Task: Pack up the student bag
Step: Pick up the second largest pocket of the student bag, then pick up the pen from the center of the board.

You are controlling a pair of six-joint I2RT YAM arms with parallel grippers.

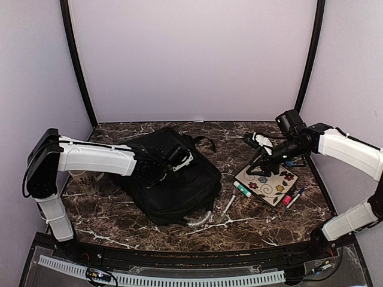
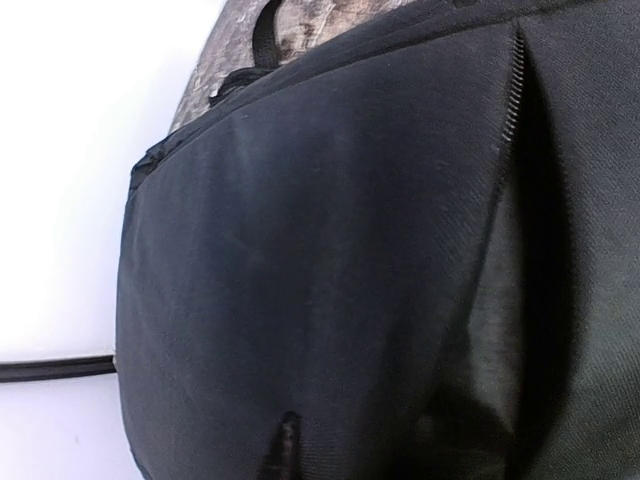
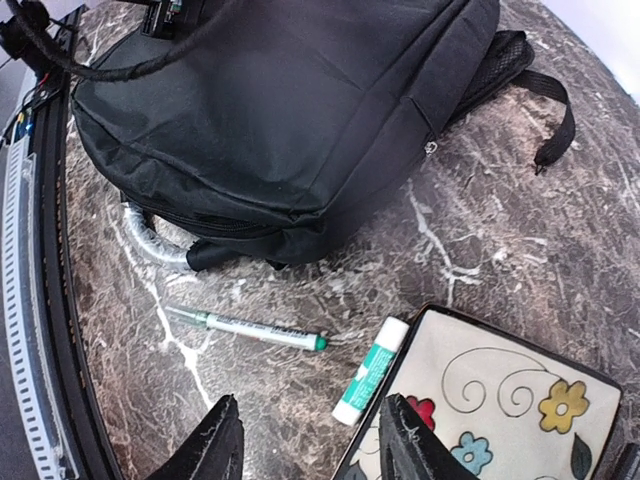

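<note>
Bag first: we see the student bag (image 1: pixel 173 185) lying flat on the left middle of the dark counter (image 1: pixel 239 233). Our left end effector (image 1: pixel 170 161) rests on top of it, and we cannot tell if it is open or shut. Our right end effector (image 3: pixel 312 425) is open and holds nothing. It is above a pen (image 3: pixel 255 330) and a flower pad (image 3: pixel 500 400).

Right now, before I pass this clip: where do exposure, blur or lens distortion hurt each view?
Top external: even light, but the frame posts bow with lens distortion and the student bag is a near-featureless black mass. Left wrist: black fabric fills the frame, soft, with the wall at left blown white. Right wrist: sharp; the pen and tabletop veins read clearly.
</note>
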